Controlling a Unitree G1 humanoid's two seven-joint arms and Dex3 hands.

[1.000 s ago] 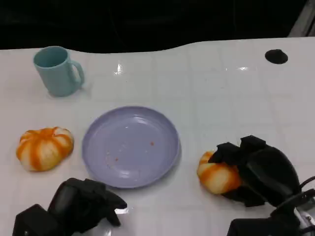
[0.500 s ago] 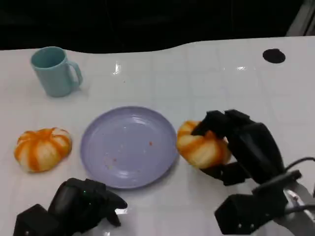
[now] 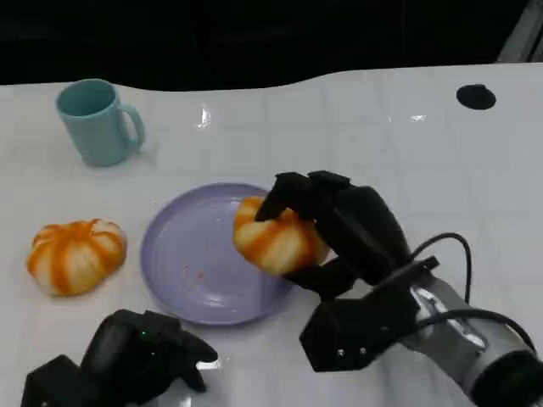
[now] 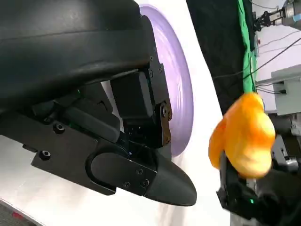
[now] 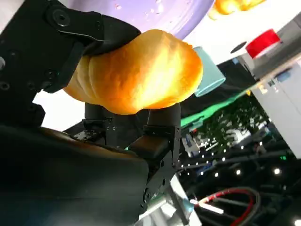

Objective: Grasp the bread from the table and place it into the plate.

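Orange bread (image 3: 277, 237) now over the plate (image 3: 182, 254) rim, carried in from the right, gripped by right hand (image 3: 339, 233). Left hand (image 3: 144, 348) idle, fingers curled, empty. Release likely next.

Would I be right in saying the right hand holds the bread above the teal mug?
Not quite: the right hand holds the bread above the purple plate, as the head view shows. The teal mug stands apart, further back.
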